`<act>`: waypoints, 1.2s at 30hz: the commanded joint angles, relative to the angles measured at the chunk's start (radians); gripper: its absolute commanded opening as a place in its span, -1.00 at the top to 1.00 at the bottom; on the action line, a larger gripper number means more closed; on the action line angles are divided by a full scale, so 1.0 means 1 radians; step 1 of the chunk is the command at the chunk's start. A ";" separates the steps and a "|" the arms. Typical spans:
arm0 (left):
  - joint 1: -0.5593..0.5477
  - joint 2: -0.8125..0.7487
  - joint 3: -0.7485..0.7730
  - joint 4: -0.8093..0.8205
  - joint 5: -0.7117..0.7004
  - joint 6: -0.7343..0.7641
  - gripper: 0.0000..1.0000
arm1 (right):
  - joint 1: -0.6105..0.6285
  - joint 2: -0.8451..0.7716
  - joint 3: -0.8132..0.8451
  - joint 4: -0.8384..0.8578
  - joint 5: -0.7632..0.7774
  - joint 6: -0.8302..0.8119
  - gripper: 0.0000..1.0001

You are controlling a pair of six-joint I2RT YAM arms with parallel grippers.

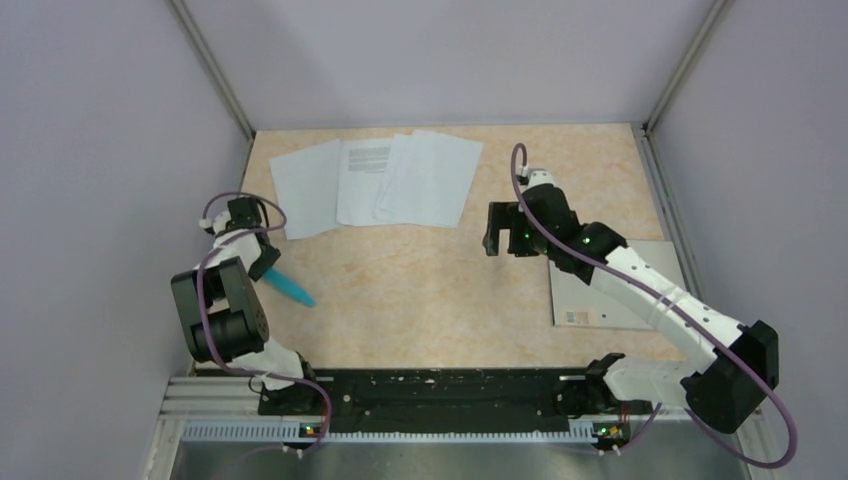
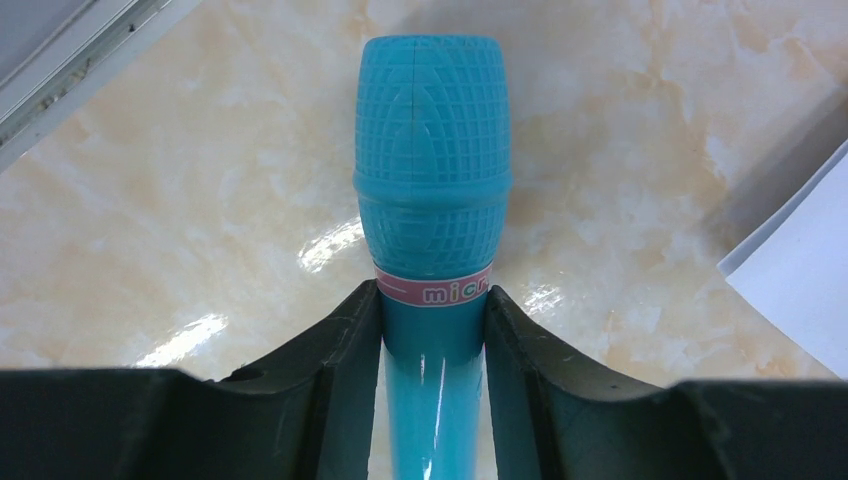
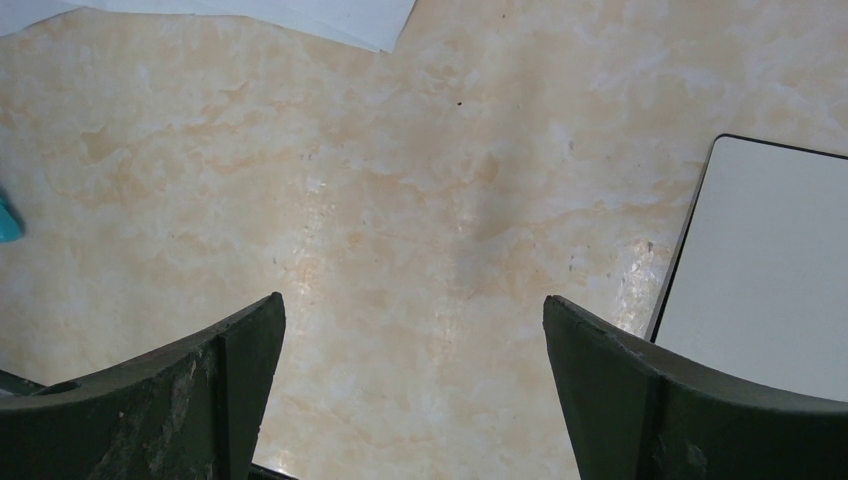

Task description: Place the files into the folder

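Teal toy microphone (image 2: 433, 170) sits clamped between the fingers of the left gripper (image 2: 432, 300), gripped just below the pink band, head pointing away, over the marbled beige table (image 1: 420, 290) at its left side. Right gripper (image 1: 497, 235) hangs over the table right of centre, fingers spread wide, nothing between them. White files (image 1: 375, 180) lie fanned and overlapping near the far edge, one sheet with black print at its top. Silvery-grey folder (image 1: 600, 310) lies closed and flat at the right side, partly under the right arm, well apart from the files.
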 commanded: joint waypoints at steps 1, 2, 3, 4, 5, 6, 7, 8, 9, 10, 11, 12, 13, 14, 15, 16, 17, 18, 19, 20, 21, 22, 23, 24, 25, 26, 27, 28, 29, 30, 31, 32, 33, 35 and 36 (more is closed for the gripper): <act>-0.002 0.039 0.046 0.057 0.037 0.076 0.17 | -0.004 0.017 0.065 -0.014 -0.016 -0.029 -0.97; -0.002 0.045 0.042 0.065 0.046 0.082 0.17 | -0.004 0.020 0.067 -0.016 -0.018 -0.030 -0.97; -0.002 0.053 0.041 0.068 0.053 0.084 0.16 | -0.004 0.023 0.069 -0.016 -0.022 -0.031 -0.97; -0.002 0.061 0.042 0.069 0.058 0.086 0.13 | -0.004 0.025 0.071 -0.018 -0.027 -0.030 -0.97; -0.001 0.069 0.046 0.067 0.061 0.085 0.09 | -0.004 0.028 0.074 -0.018 -0.031 -0.028 -0.97; -0.001 0.076 0.049 0.066 0.062 0.085 0.05 | -0.004 0.030 0.076 -0.017 -0.036 -0.027 -0.97; -0.001 0.081 0.051 0.063 0.064 0.083 0.02 | -0.005 0.032 0.077 -0.017 -0.039 -0.025 -0.97; -0.002 0.083 0.052 0.062 0.066 0.082 0.00 | -0.004 0.035 0.078 -0.017 -0.041 -0.023 -0.97; -0.001 0.085 0.053 0.061 0.066 0.080 -0.03 | -0.004 0.036 0.079 -0.016 -0.044 -0.022 -0.97; -0.002 0.084 0.053 0.059 0.065 0.078 -0.06 | -0.004 0.036 0.079 -0.015 -0.046 -0.021 -0.97; -0.001 0.084 0.055 0.057 0.064 0.076 -0.09 | -0.004 0.037 0.079 -0.013 -0.048 -0.019 -0.97; -0.001 0.083 0.055 0.054 0.063 0.076 -0.11 | -0.004 0.037 0.078 -0.012 -0.050 -0.018 -0.98; -0.001 0.082 0.056 0.053 0.061 0.073 -0.14 | -0.004 0.040 0.077 -0.012 -0.053 -0.016 -0.97; -0.001 0.081 0.056 0.053 0.060 0.073 -0.15 | -0.003 0.040 0.078 -0.011 -0.055 -0.015 -0.97; -0.001 0.082 0.056 0.052 0.060 0.071 -0.16 | -0.004 0.042 0.077 -0.010 -0.057 -0.016 -0.97; -0.001 0.081 0.056 0.051 0.059 0.070 -0.16 | -0.004 0.042 0.078 -0.010 -0.059 -0.015 -0.97; -0.001 0.082 0.058 0.049 0.058 0.068 -0.17 | -0.004 0.044 0.077 -0.009 -0.060 -0.016 -0.97; -0.002 0.084 0.058 0.047 0.056 0.068 -0.17 | -0.003 0.044 0.078 -0.008 -0.062 -0.016 -0.97; -0.002 0.085 0.059 0.046 0.057 0.068 -0.17 | -0.003 0.046 0.079 -0.009 -0.062 -0.016 -0.97; -0.002 0.086 0.059 0.045 0.054 0.066 -0.17 | -0.004 0.047 0.080 -0.009 -0.063 -0.015 -0.97; -0.001 0.086 0.059 0.043 0.052 0.064 -0.17 | -0.003 0.047 0.081 -0.009 -0.064 -0.016 -0.97; -0.001 0.085 0.060 0.043 0.051 0.063 -0.17 | -0.004 0.047 0.081 -0.009 -0.063 -0.015 -0.97; -0.001 0.083 0.061 0.040 0.050 0.061 -0.18 | -0.003 0.047 0.080 -0.008 -0.062 -0.016 -0.97; -0.001 0.082 0.061 0.038 0.047 0.060 -0.17 | -0.004 0.047 0.079 -0.007 -0.064 -0.015 -0.97; -0.002 0.080 0.062 0.037 0.047 0.060 -0.18 | -0.003 0.047 0.079 -0.007 -0.064 -0.016 -0.97; -0.002 0.078 0.062 0.036 0.046 0.060 -0.18 | -0.004 0.047 0.078 -0.006 -0.066 -0.015 -0.97; -0.001 0.080 0.062 0.035 0.047 0.059 -0.18 | -0.003 0.047 0.076 -0.006 -0.067 -0.015 -0.97; -0.001 0.082 0.064 0.035 0.048 0.059 -0.17 | -0.004 0.048 0.076 -0.005 -0.069 -0.016 -0.98; -0.001 0.082 0.064 0.035 0.049 0.059 -0.17 | -0.003 0.047 0.077 -0.004 -0.070 -0.015 -0.97; -0.001 0.082 0.064 0.035 0.050 0.059 -0.17 | -0.004 0.048 0.077 -0.003 -0.071 -0.015 -0.97; -0.001 0.084 0.064 0.035 0.053 0.058 -0.18 | -0.005 0.047 0.077 -0.003 -0.071 -0.015 -0.97; -0.001 0.084 0.065 0.035 0.054 0.057 -0.17 | -0.004 0.047 0.078 -0.004 -0.071 -0.016 -0.97; -0.001 0.082 0.065 0.034 0.053 0.057 -0.18 | -0.005 0.046 0.078 -0.005 -0.071 -0.016 -0.97; -0.001 0.081 0.067 0.033 0.055 0.057 -0.18 | -0.004 0.045 0.078 -0.005 -0.071 -0.016 -0.97; -0.001 0.080 0.068 0.034 0.055 0.057 -0.18 | -0.004 0.044 0.078 -0.006 -0.071 -0.016 -0.97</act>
